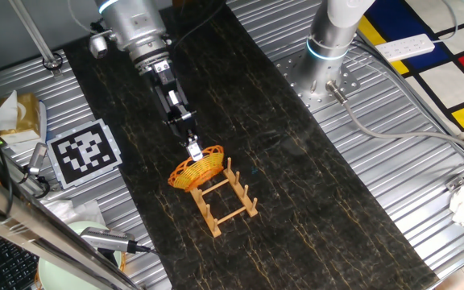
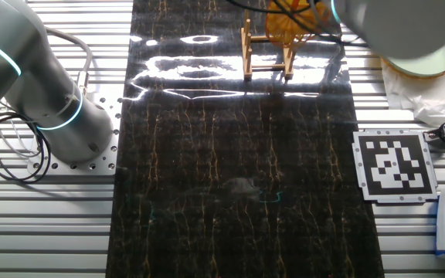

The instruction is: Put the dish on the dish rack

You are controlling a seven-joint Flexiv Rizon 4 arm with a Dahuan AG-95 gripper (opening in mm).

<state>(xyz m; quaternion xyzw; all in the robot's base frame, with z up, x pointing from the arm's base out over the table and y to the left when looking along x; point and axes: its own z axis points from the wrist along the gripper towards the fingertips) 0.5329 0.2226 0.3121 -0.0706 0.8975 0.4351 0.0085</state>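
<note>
The dish (image 1: 197,170), an orange-yellow woven bowl, hangs tilted from my gripper in the air above the dish rack (image 1: 227,200), a small light-wood frame with upright pegs on the dark mat. My gripper (image 1: 193,150) is shut on the dish's upper rim. In the other fixed view the rack (image 2: 267,51) sits at the top edge with the dish (image 2: 292,22) held above it, covering part of it. There the gripper itself is out of the frame.
A printed marker tag (image 1: 85,152) lies left of the mat. A second arm's base (image 1: 329,48) stands at the back right. A pale green plate (image 1: 71,242) and cables crowd the front left. A tissue box (image 1: 21,113) sits at the left.
</note>
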